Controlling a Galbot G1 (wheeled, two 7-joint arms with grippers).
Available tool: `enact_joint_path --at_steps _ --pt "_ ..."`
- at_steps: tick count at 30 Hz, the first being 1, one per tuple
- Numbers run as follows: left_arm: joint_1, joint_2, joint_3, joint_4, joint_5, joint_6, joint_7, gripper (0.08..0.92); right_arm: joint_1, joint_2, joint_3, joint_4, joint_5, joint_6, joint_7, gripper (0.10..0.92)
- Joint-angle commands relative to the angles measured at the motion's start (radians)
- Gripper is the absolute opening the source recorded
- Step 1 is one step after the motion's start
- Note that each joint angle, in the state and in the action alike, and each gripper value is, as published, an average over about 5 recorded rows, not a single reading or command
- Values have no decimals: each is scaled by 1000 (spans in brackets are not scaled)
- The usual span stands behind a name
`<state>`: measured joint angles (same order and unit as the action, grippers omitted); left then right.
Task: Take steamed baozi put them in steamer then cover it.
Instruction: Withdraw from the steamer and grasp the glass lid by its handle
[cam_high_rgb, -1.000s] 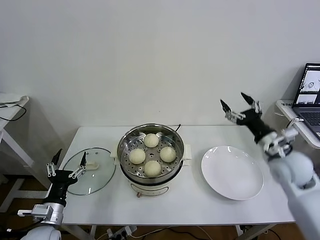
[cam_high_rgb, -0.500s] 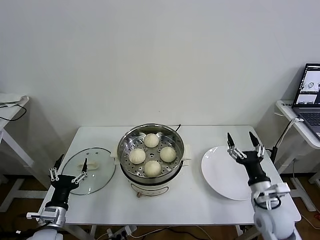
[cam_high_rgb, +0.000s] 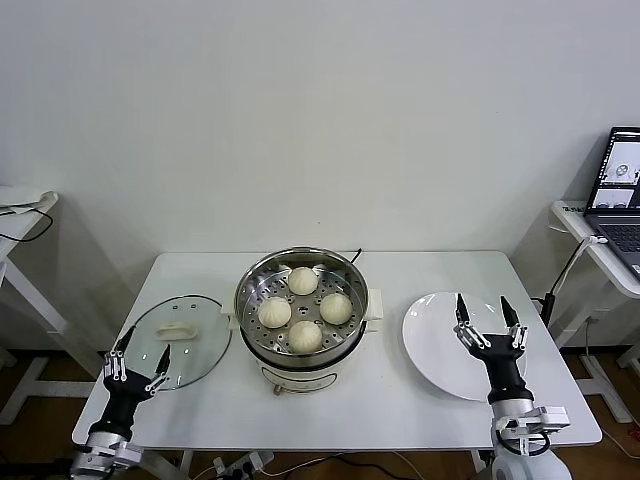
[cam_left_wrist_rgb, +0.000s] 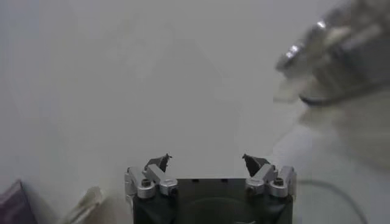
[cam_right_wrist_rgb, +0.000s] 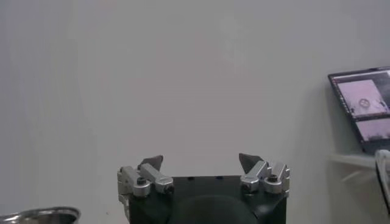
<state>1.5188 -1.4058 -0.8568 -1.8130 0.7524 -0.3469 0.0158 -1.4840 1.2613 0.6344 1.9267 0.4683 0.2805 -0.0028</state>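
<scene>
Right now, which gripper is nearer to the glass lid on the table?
Left. The left gripper is open at the near-left rim of the glass lid. The right gripper is open over the white plate, to the right of the steamer.

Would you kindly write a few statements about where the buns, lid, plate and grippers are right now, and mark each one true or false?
1. All four steamed baozi sit inside the steamer. True.
2. The glass lid covers the steamer. False: it lies flat on the table, on the robot's left of the steamer.
3. The white plate holds one bun. False: nothing lies on it.
4. The right gripper is open and holds nothing. True.
5. The left gripper is shut on the lid's knob. False: it is open at the lid's near edge, holding nothing.
</scene>
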Motion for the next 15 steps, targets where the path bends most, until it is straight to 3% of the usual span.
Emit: enact_joint_path --at_steps 1,15 --pt "-18 17 -9 120 533 -94 -135 823 -21 40 4 -18 -19 26 3 823" --pt "-190 38 2 283 644 -34 -145 823 -7 43 9 -43 -21 29 -5 823"
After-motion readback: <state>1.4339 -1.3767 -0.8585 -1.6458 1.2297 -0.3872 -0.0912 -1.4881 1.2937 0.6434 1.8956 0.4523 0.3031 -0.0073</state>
